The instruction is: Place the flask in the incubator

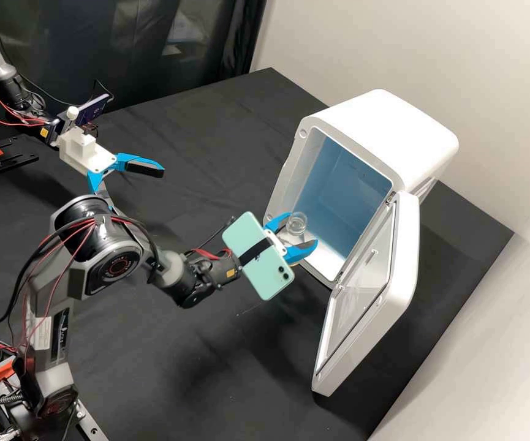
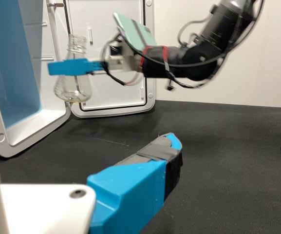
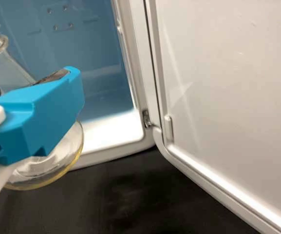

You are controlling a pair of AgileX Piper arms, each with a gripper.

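A clear glass conical flask (image 1: pixel 297 223) (image 2: pixel 74 73) (image 3: pixel 47 161) hangs upright at the mouth of the white incubator (image 1: pixel 393 131), just above its lower lip. My right gripper (image 1: pixel 294 236) is shut on the flask, and one blue finger (image 3: pixel 40 114) crosses the glass below the neck. The incubator lies with its blue inside (image 3: pixel 82 48) facing the arms, its door (image 1: pixel 369 288) (image 2: pixel 106 58) swung wide open. My left gripper (image 1: pixel 124 173) (image 2: pixel 67 163) stands open over the bench at the back left, well apart from the incubator, with nothing between its fingers.
A mint-green phone (image 1: pixel 258 256) (image 2: pixel 135 31) is strapped to the right arm's wrist. The open door (image 3: pixel 228 97) stands close beside the flask on the near side. Black bench cloth (image 1: pixel 215 141) lies bare between the left gripper and the incubator.
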